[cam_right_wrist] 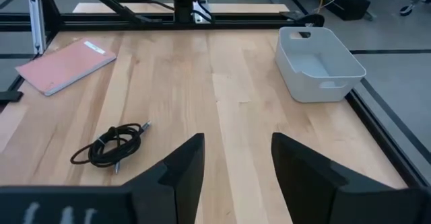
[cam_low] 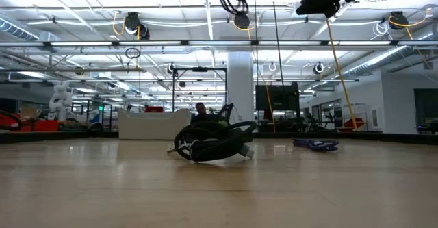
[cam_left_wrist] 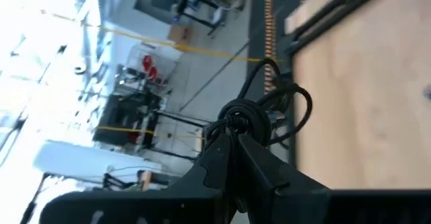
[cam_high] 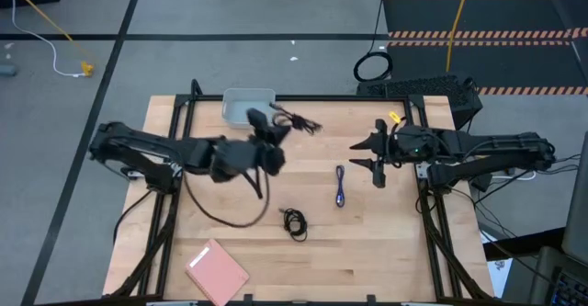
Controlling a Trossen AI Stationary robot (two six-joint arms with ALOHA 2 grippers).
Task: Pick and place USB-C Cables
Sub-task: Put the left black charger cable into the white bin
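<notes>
Take the grey bin at the table's far edge as your landmark. Your left gripper hangs just beside the bin's right end, raised off the wood, its jaws pressed together on a coiled black cable; the loose loops of that cable trail away from the bin toward the table's middle, and in the left wrist view the coil sits right at the fingertips with loops fanning outward.

A second black cable lies bundled on the table well nearer the front edge than the bin, a compact knot with no clear long axis; one plug end pokes out of it in the right wrist view. The purple-blue cable lies stretched out to the right of that bundle, its long axis running from the bin's side of the table toward the front edge.

Your right gripper waits well to the right of the bin, jaws partly open with nothing between them, pointing across the table toward the left arm.

Bare wood lies between the bin and the two resting cables. A pink pad sits at the front edge, roughly straight across from the bin.
</notes>
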